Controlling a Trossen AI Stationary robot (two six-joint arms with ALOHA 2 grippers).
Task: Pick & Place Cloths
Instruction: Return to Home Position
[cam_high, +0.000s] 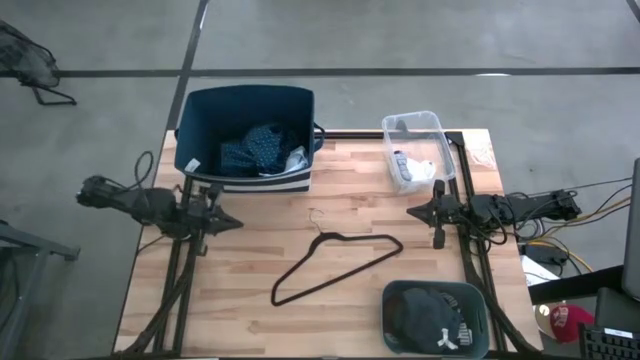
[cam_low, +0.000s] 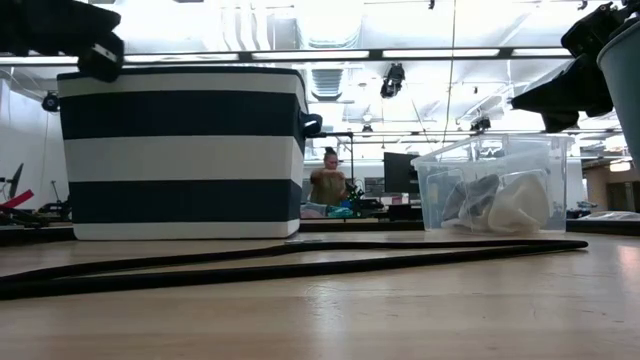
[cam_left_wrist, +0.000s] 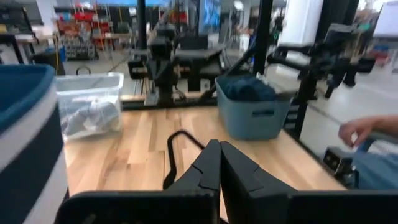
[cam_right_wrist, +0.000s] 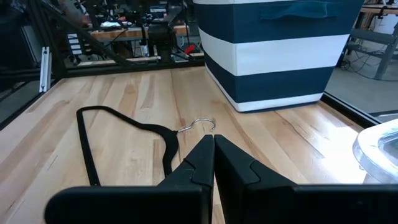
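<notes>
Step in hand: homing, which I judged nearly done. To finish it well, each arm should fold back level with its fingers together, passing above the hanger and clear of the bin rims.
High view, grippers: the left gripper sat at the left edge of the pale butcher-block wooden table and the right gripper at the right edge. They were well apart and touched nothing.
High view, cloths: a dark teal dotted garment lay inside the navy-and-white striped fabric laundry bin. White and grey socks lay in the clear plastic bin, and black garments with a white logo in the grey-blue plastic tub. No cloth lay on the bare wood.
High view, leftover: a thin black wire hanger lay flat between the grippers.
Low view: the socks showed through the clear wall, but the striped wall hid that bin's contents. A person stood far behind the table — unseen from above.
Left wrist view: the fingers met tip to tip with nothing between them. A person's hand showed beyond the table's edge on the right of this view.
Right wrist view: the fingers were likewise pressed together and empty. The hanger's silver hook lay flat near the striped bin — a detail hard to make out from overhead.
</notes>
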